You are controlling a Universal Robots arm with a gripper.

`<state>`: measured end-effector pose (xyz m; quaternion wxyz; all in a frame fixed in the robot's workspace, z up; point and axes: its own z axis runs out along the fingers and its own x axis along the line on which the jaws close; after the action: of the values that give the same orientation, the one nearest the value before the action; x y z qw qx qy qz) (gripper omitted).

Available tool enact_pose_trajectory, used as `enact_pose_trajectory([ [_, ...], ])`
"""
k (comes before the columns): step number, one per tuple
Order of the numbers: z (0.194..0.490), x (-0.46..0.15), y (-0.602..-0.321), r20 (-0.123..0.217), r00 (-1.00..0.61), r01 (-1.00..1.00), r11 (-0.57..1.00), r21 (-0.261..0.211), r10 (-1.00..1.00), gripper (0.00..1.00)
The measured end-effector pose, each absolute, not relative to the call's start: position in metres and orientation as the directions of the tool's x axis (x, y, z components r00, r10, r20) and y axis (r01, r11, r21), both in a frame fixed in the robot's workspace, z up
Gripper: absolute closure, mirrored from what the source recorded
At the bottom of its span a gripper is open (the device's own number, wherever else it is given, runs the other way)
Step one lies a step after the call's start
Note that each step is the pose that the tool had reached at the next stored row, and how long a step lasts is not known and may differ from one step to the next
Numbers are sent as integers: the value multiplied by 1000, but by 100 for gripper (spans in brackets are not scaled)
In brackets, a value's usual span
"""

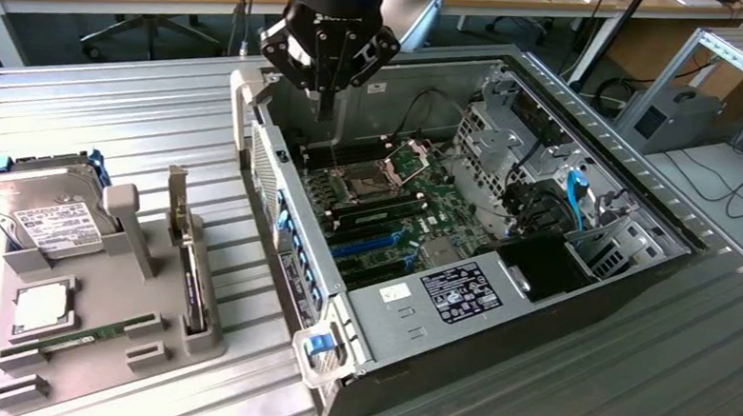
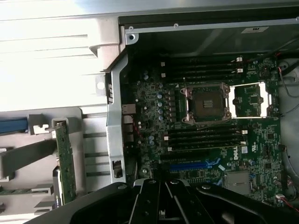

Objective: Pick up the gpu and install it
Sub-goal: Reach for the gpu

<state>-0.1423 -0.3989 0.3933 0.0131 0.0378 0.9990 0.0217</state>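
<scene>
The gpu (image 1: pixel 186 248) stands on edge in a slot of the grey holder (image 1: pixel 109 347) at the exterior view's left, its pale metal bracket at the far end. In the wrist view the gpu (image 2: pixel 65 161) appears as a narrow green board seen edge-on. My gripper (image 1: pixel 326 108) hangs over the far end of the open computer case (image 1: pixel 380 309), well apart from the gpu, with its dark fingers (image 2: pixel 154 198) shut and nothing between them. Below it lies the motherboard (image 2: pixel 154 116) with a blue slot (image 2: pixel 189 165).
The holder also carries a silver hard drive (image 1: pixel 43 217), a square chip (image 1: pixel 42 307) and a narrow RAM stick (image 1: pixel 82 338). The case's side wall (image 1: pixel 270 193) rises between holder and motherboard. Cables and a blue strap (image 1: pixel 578 202) crowd the case's right side.
</scene>
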Motion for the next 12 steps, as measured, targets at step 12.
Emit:
enact_pose_trajectory([
  [12, 393, -175, -399, -24, -997, 75, 996, 44, 76, 89],
])
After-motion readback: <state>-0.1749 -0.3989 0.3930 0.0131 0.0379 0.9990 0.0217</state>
